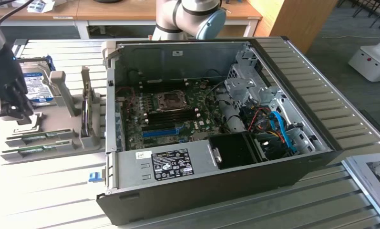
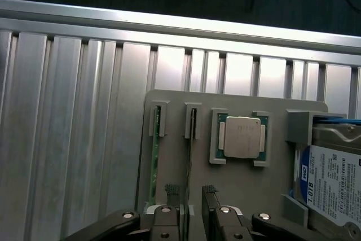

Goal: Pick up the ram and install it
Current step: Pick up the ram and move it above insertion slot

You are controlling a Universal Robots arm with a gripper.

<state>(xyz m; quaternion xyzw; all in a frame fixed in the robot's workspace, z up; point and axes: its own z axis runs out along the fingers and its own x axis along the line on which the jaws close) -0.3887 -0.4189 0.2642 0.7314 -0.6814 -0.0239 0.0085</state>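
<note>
Two ram sticks stand on edge in a grey holder (image 2: 237, 184) on the slatted table. The wrist view gives one as a green edge (image 2: 154, 156) and the other as a dark thin edge (image 2: 192, 145). My gripper (image 2: 191, 196) is open above the holder. The dark ram stick runs down into the gap between its fingertips (image 2: 210, 195), and nothing is gripped. At the exterior view's left, my gripper (image 1: 12, 113) hangs over the holder, just above the two green ram sticks (image 1: 40, 138). The open computer case (image 1: 317, 152) shows its motherboard (image 1: 177, 125) with dark memory slots (image 1: 170, 113).
A square silver processor chip (image 2: 242, 137) lies in the holder beside the ram. A hard drive (image 2: 334, 182) stands in a blue bracket next to it, seen too as hard drive (image 1: 38, 85). Upright grey holder posts (image 1: 88, 112) stand between my gripper and the case wall (image 1: 111, 95).
</note>
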